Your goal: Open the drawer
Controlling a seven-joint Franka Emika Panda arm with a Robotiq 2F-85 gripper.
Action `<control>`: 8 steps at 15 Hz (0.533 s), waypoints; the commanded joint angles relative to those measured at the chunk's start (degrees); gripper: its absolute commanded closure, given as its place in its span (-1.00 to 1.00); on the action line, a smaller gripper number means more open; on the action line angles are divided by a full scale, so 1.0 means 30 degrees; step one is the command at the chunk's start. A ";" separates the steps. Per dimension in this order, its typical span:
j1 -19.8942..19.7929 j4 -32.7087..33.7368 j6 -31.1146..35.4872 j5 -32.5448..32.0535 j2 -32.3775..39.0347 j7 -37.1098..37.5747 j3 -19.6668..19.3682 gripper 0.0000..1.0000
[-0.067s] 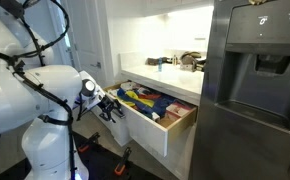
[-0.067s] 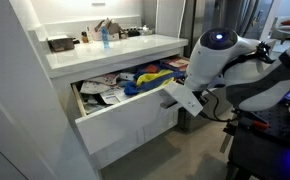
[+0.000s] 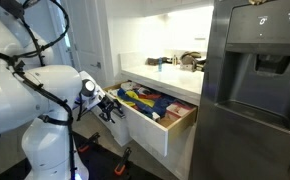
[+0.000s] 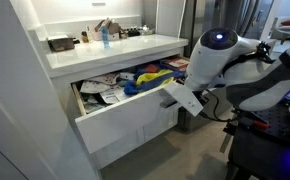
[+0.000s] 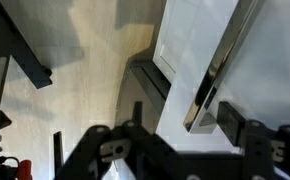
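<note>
Your hand (image 5: 180, 135) is wide: in the wrist view its fingers stand apart on either side of the lower end of the handle (image 5: 213, 80), and I cannot tell whether either finger touches the bar. The drawer (image 4: 125, 125) is well out from under the bench (image 4: 115, 52) in both exterior views, with its clutter (image 4: 135, 82) laid bare, but it still has a good way to go. The main risk is pulling too far. Once the slides are near their stop, more pull would load the arm and the handle, or jerk the drawer. With the fingers not closed on the bar, any sideways drift could also let the handle slip out, and the hand would come away suddenly. Keep the pull square to the white front (image 5: 185, 50). A skewed pull could bind the slides. In an exterior view the fridge (image 3: 255, 90) stands just beside the far corner of the drawer (image 3: 145, 132), so there is little room on that side. The hand (image 3: 107, 106) is close to your own arm, which leaves little room to draw back. A bottle (image 4: 103, 36) and other small things sit at the back of the bench, well clear of the hand.
</note>
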 commanded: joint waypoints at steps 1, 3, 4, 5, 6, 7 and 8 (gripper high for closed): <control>0.2423 0.1031 -0.0020 -0.0553 -0.0596 -0.0371 -0.2148 -1.00; 0.2775 0.0738 0.0014 -0.0610 -0.0525 -0.0437 -0.2494 -1.00; 0.3018 0.0525 0.0031 -0.0649 -0.0496 -0.0485 -0.2758 -1.00; 0.3249 0.0370 -0.0012 -0.0690 -0.0461 -0.0514 -0.2948 -1.00; 0.3432 0.0154 0.0027 -0.0712 -0.0511 -0.0557 -0.3122 -1.00; 0.3566 -0.0041 0.0074 -0.0738 -0.0572 -0.0614 -0.3260 -1.00; 0.3756 -0.0232 0.0079 -0.0767 -0.0555 -0.0641 -0.3395 -1.00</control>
